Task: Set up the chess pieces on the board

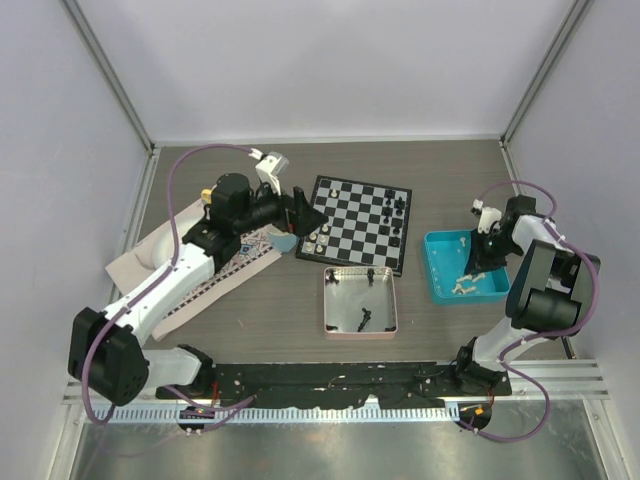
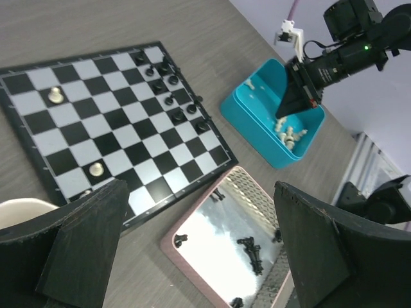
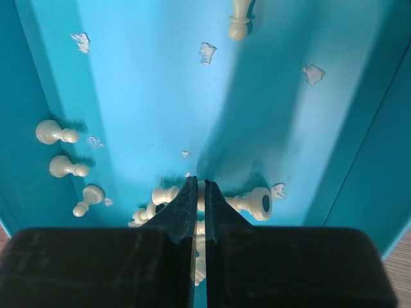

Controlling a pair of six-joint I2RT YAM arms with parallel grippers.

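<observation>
Brown table (image 1: 450,170), white walls (image 1: 320,70): left end effector (image 1: 303,214) gapes empty, right end effector (image 3: 199,186) shut inside blue tray (image 3: 128,77).

The blue tray (image 3: 141,83) on the right looks like glossy moulded plastic, its floor scuffed with pale flecks. The off-white chess pieces (image 3: 56,133) lying in it are smooth plastic with a soft sheen. The board (image 2: 128,138) has shiny checks, the light ones silvery. The pink tray (image 2: 200,204) has a mirror-bright floor. The table (image 2: 64,25) is matt brown wood grain. The fingers (image 2: 83,250) of the left gripper (image 2: 199,192) are matt black and rough-edged.
</observation>
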